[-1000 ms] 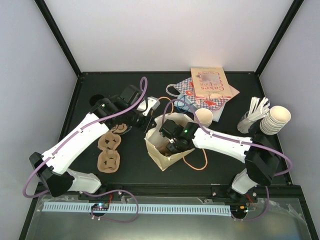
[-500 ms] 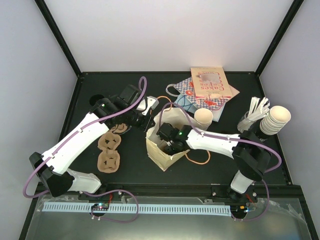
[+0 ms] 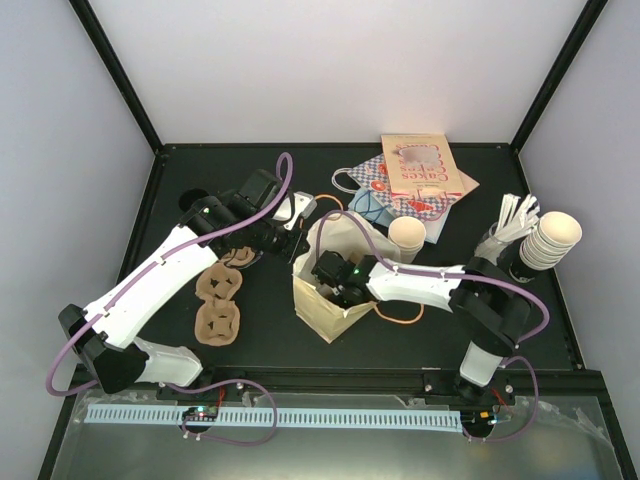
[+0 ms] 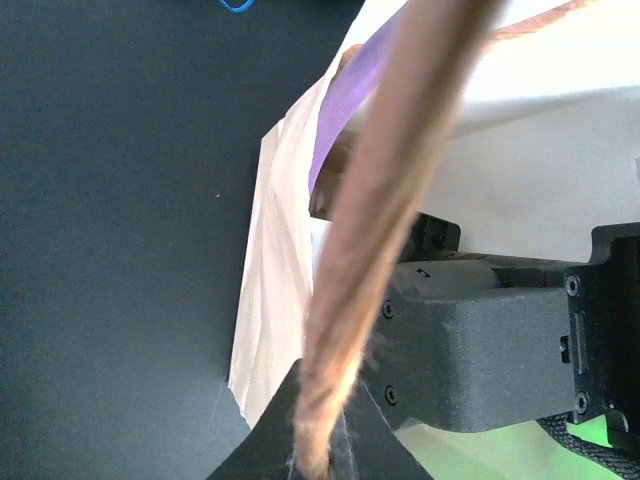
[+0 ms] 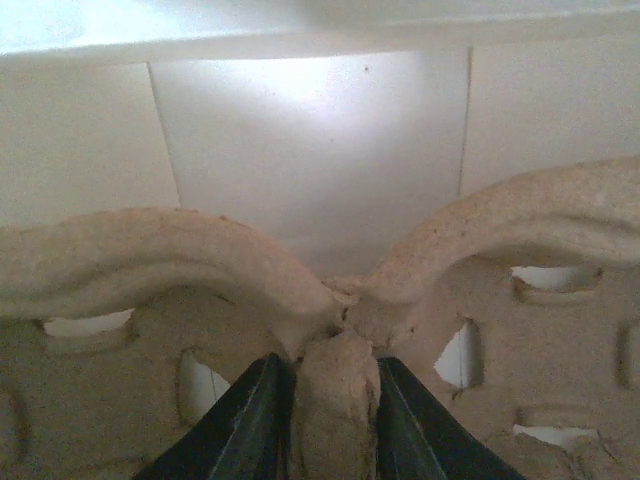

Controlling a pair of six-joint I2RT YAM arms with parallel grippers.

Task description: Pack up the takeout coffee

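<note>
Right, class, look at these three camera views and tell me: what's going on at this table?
The left arm's fingers pinch the twisted handle of the tan paper bag. The right arm's fingers, down inside the bag, are part open around the centre post of a moulded cardboard cup carrier. Two more carriers lie on the table left of the bag. No lidded coffee cup shows in any view, so the coffee is not visibly packed.
</note>
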